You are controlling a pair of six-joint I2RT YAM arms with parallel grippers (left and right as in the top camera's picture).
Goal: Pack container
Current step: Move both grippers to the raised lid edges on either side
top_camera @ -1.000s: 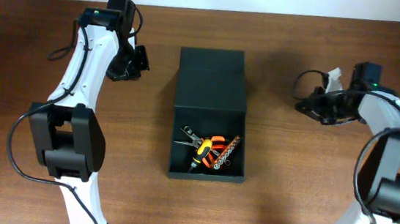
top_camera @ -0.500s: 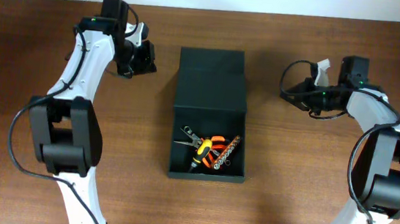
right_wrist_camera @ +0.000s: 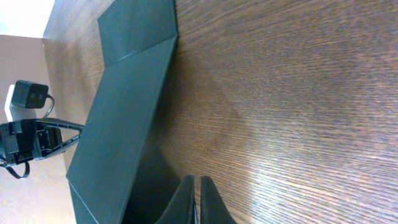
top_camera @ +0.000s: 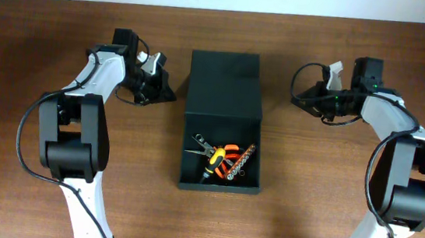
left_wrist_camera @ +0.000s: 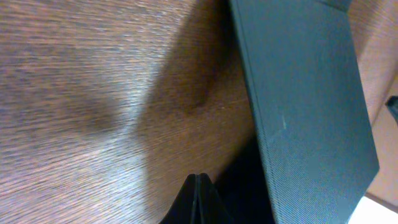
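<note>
The dark green-black container (top_camera: pixel 217 187) sits mid-table with its flap lid (top_camera: pixel 224 81) laid open toward the back. Inside lie orange-handled pliers (top_camera: pixel 227 153), a yellow-and-black screwdriver (top_camera: pixel 210 164) and a metal bit strip (top_camera: pixel 243 162). My left gripper (top_camera: pixel 168 95) is shut and empty, low over the wood just left of the lid. The left wrist view shows its tips (left_wrist_camera: pixel 199 180) pressed together beside the lid (left_wrist_camera: pixel 305 106). My right gripper (top_camera: pixel 296 98) is shut and empty, a short way right of the lid. Its tips (right_wrist_camera: pixel 194 182) hang over bare wood next to the lid (right_wrist_camera: pixel 124 124).
The wooden table (top_camera: pixel 330 193) ends at a pale wall along the back edge (top_camera: pixel 285 15). Both arm bases stand at the near edge, left (top_camera: pixel 69 148) and right (top_camera: pixel 409 185). Loose cables loop beside each wrist.
Both grippers have moved inward toward the open lid: the left one toward the near edge and to the right, the right one to the left. Both stayed shut. The container has not moved.
</note>
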